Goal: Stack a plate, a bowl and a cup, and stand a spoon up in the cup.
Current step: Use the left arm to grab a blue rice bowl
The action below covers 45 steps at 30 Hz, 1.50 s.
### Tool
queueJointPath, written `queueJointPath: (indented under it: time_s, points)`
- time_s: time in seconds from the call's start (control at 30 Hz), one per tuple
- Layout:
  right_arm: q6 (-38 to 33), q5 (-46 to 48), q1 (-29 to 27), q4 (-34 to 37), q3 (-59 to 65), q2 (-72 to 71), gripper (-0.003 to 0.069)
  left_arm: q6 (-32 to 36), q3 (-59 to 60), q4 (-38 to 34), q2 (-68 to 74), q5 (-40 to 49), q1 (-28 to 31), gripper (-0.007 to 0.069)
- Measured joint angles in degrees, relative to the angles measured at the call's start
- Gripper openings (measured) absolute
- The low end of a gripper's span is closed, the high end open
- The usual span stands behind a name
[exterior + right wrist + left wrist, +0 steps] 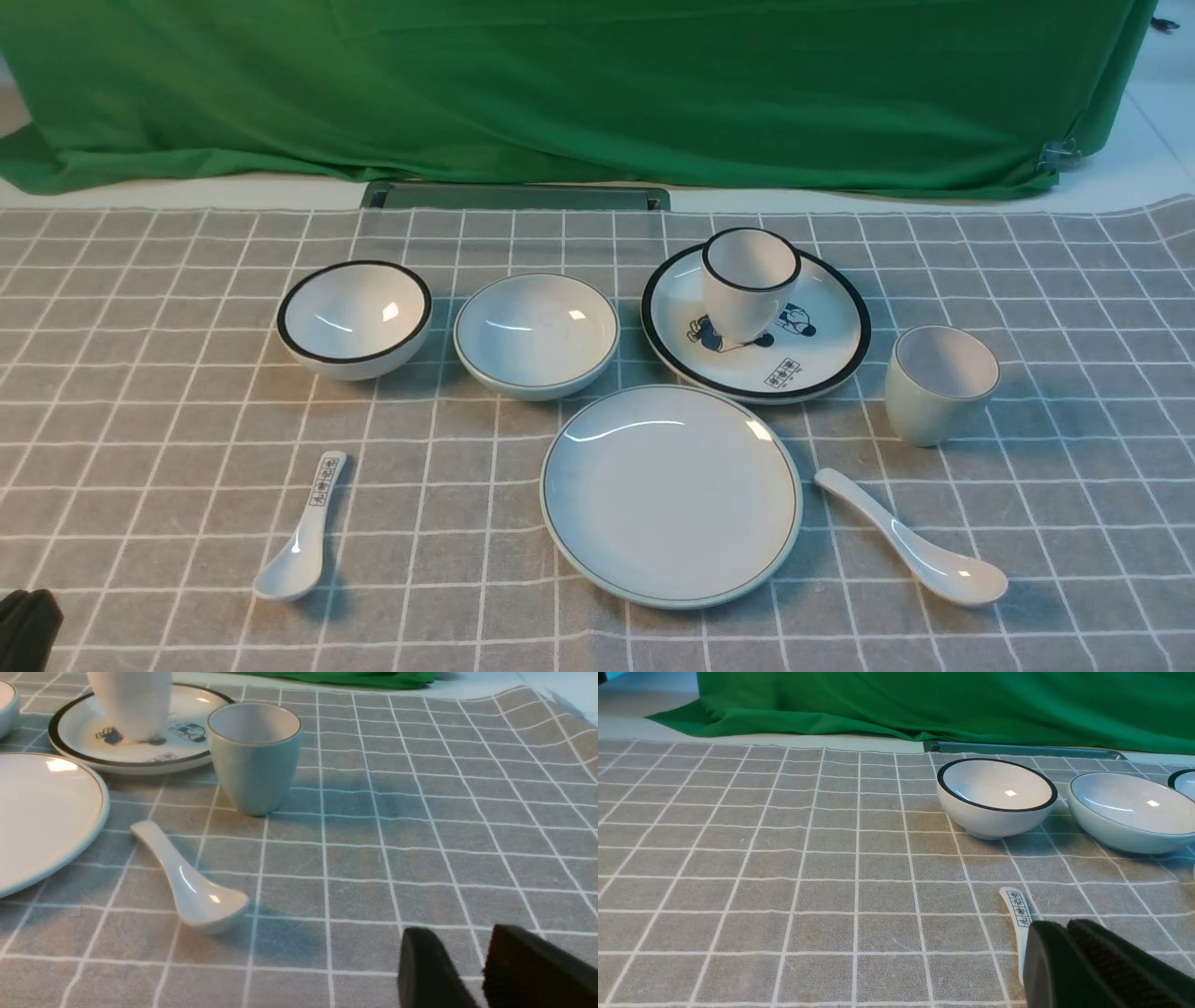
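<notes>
The plain pale plate (670, 495) lies at the front centre of the checked cloth. Behind it to the left sits the shallow pale bowl (536, 334). The handleless grey-white cup (938, 383) stands upright on the right, and the plain white spoon (910, 539) lies in front of it beside the plate. My left gripper (1057, 926) is shut and empty, low at the front left, near a printed spoon. My right gripper (462, 935) is open with only cloth between its fingers. It hovers near the front right, short of the spoon (187, 882) and the cup (254, 756).
A black-rimmed bowl (355, 317) sits at the left. At the back right, a black-rimmed cup (750, 283) stands on a cartoon plate (822, 359). A spoon with printed characters (303, 537) lies at the front left. Green cloth hangs behind the table.
</notes>
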Motion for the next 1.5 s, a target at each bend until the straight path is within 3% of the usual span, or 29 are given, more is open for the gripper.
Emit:
queueJointPath:
  time_s: [0.17,0.2,0.23,0.27,0.43,0.53,0.6,0.63,0.67,0.7,0.73,0.83,1.07,1.3,1.5]
  points:
    - [0.0,0.0,0.0,0.0,0.0,0.0,0.0242,-2.5,0.0,-5.0,0.0,-4.5,0.0,0.0012]
    - [0.0,0.0,0.0,0.0,0.0,0.0,0.0242,-6.4,0.0,-12.6,0.0,-8.2,0.0,0.0012]
    - [0.0,0.0,0.0,0.0,0.0,0.0,0.0242,-7.5,0.0,-13.5,0.0,-9.1,0.0,0.0012]
    - [0.0,0.0,0.0,0.0,0.0,0.0,0.0242,-12.4,0.0,-21.8,0.0,-13.5,0.0,0.0012]
    - [0.0,0.0,0.0,0.0,0.0,0.0,0.0242,-15.6,0.0,-26.0,0.0,-18.3,0.0,0.0012]
    - [0.0,0.0,0.0,0.0,0.0,0.0,0.0242,-15.7,-4.8,-24.8,0.8,-9.7,0.0,0.0012]
    - [0.0,0.0,0.0,0.0,0.0,0.0,0.0242,-11.4,-11.3,-22.6,4.1,-1.9,0.0,0.0012]
    - [0.0,0.0,0.0,0.0,0.0,0.0,0.0242,-3.8,-16.9,-21.5,8.2,5.1,0.0,0.0012]
    - [0.0,0.0,0.0,0.0,0.0,0.0,0.0242,-3.8,-16.9,-21.5,8.9,6.0,0.0,0.0012]
    - [0.0,0.0,0.0,0.0,0.0,0.0,0.0242,6.1,-23.9,-21.5,15.2,14.4,0.0,0.0012]
    - [0.0,0.0,0.0,0.0,0.0,0.0,0.0242,10.9,-27.4,-21.7,19.5,18.5,-0.3,0.0012]
    - [0.0,0.0,0.0,0.0,0.0,0.0,0.0242,17.4,-34.5,-21.9,29.5,24.7,-3.1,0.0012]
    - [0.0,0.0,0.0,0.0,0.0,0.0,0.0242,22.5,-44.2,-19.4,51.1,23.7,-18.6,0.0012]
    - [0.6,-0.1,0.0,0.2,0.0,0.0,0.0242,23.8,-51.2,-17.6,67.3,28.1,-23.5,0.0012]
    - [16.4,-12.9,0.0,4.0,0.0,0.0,0.0242,25.9,-55.5,-17.6,74.0,33.0,-23.5,0.0012]
